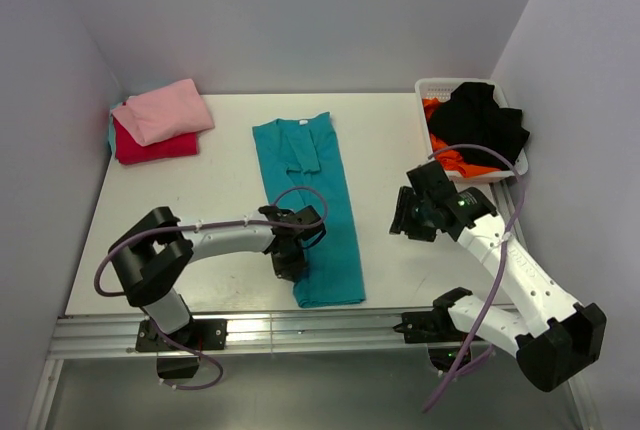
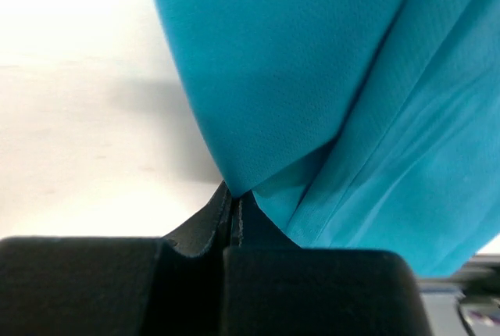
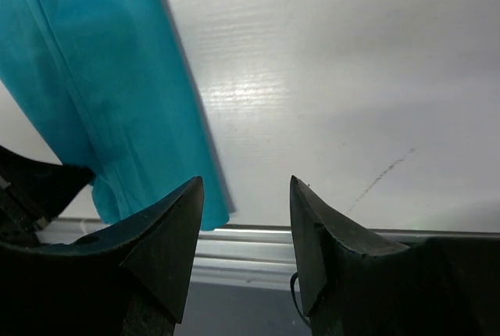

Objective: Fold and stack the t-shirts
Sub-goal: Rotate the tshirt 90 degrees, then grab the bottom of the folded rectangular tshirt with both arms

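**Open desk either side, far corners crowded**

The teal t-shirt (image 1: 312, 190) lies flat between the left tool (image 1: 288, 262) and the right tool (image 1: 405, 218), low enough to pass over. Bare desk (image 1: 220, 200) spreads left of the left tool and beneath the right tool's parted jaws. Far beyond the left tool, the pink-over-red shirt stack (image 1: 160, 118) hugs the wall. Just beyond the right tool stands the white basket (image 1: 440, 82), heaped with a black t-shirt (image 1: 480, 120).

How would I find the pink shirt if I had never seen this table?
Start at the white table and look to its far left corner. There the folded soft pink cloth t-shirt lies on top of a folded red cloth t-shirt. It is the only pale pink thing, and the topmost of that pile.
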Action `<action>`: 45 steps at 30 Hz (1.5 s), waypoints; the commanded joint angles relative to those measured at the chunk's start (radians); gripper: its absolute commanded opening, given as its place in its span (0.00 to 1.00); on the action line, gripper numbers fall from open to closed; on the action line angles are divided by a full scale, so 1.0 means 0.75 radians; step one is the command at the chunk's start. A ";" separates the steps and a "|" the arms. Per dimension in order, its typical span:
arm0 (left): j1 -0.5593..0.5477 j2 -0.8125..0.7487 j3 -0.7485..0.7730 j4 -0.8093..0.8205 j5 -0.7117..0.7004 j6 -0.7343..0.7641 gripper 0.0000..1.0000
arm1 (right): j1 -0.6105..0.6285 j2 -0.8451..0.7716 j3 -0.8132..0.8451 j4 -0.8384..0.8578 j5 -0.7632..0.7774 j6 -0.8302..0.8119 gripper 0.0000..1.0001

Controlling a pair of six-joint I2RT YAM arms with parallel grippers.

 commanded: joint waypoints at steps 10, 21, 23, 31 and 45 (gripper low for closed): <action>0.114 -0.099 0.020 -0.235 -0.223 -0.007 0.99 | 0.061 -0.101 -0.189 0.201 -0.371 0.006 0.87; 0.051 -0.326 0.002 -0.293 -0.101 -0.060 0.97 | 0.531 -0.064 -0.381 0.422 -0.404 0.348 0.86; 0.031 -0.338 -0.023 -0.273 -0.082 -0.093 0.96 | 0.538 -0.064 -0.424 0.446 -0.400 0.372 0.86; -0.115 -0.228 -0.070 -0.124 0.010 -0.162 0.89 | 0.554 0.032 -0.524 0.534 -0.390 0.378 0.84; -0.156 -0.230 -0.242 0.007 0.032 -0.205 0.53 | 0.603 0.177 -0.567 0.710 -0.398 0.434 0.71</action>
